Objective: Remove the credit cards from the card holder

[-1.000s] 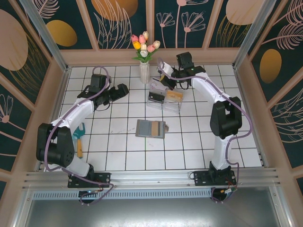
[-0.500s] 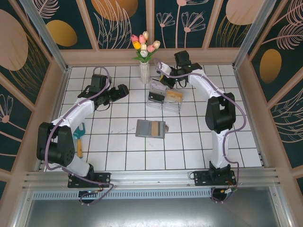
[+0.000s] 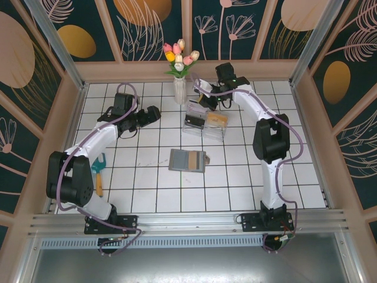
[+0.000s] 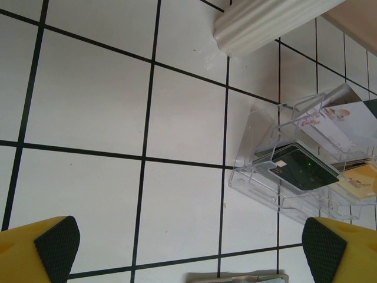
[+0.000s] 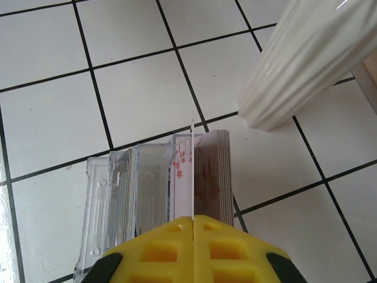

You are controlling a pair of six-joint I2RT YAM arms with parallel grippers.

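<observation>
Within floral panels (image 3: 253,29), white-tiled table (image 3: 147,194) bears card holder (image 3: 188,160).

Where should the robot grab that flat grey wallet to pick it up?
Probably by the small tab sticking out of the right edge of the card holder, coming in low from the right. It lies open and flat on the tiles, so the panels give nothing to pinch from above; the tab is the one part jutting out.

White vase (image 3: 179,89) stands near clear tray (image 3: 219,134).
</observation>
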